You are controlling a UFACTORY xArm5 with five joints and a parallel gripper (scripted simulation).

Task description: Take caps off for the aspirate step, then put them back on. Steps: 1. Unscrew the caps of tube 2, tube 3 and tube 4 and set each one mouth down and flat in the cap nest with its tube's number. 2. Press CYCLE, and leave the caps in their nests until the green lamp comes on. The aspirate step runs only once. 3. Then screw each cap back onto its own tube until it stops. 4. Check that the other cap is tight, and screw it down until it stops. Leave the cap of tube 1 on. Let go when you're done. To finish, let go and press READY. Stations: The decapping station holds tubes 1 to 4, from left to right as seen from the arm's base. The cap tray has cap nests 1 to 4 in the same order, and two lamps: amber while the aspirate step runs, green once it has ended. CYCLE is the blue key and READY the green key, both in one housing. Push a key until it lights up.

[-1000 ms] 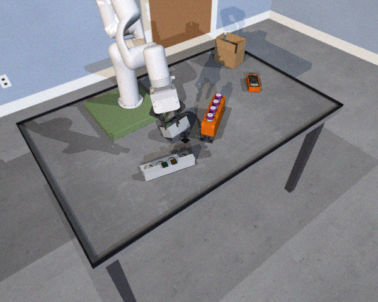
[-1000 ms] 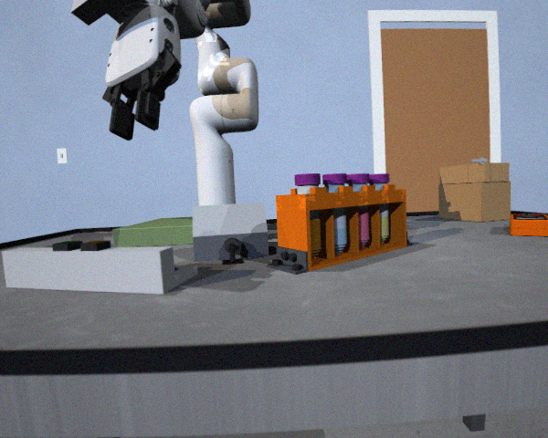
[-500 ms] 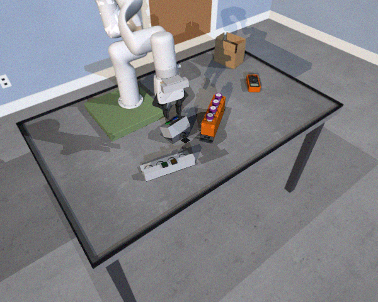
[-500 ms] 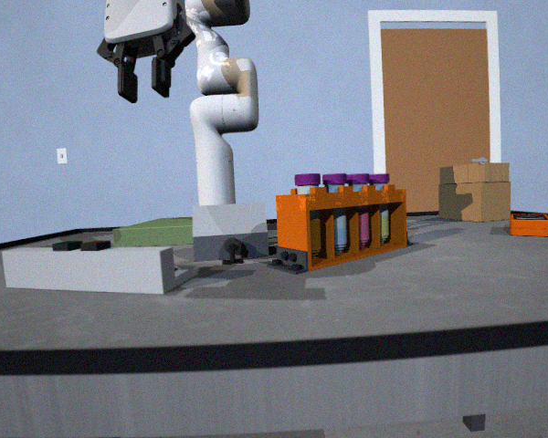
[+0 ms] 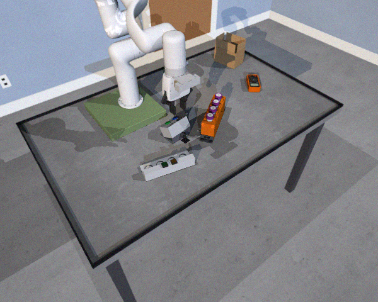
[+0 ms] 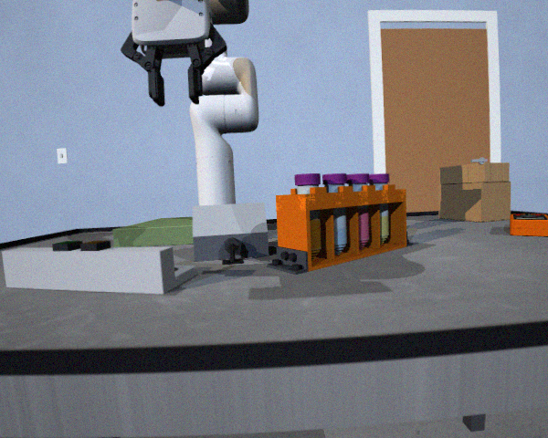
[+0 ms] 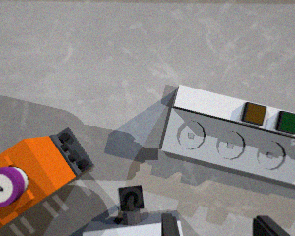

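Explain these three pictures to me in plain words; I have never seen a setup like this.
A white robot arm stands on a green pad on a grey table. One picture looks down from above, one from the side at table height, one from a camera on the arm's wrist. Its two-fingered tool hangs high above the table, partly open and holding nothing. On the table: an orange rack of four tubes, all with purple caps on; a grey cap tray with round nests and two unlit lamps; a small grey key box; a cardboard box; an orange meter.
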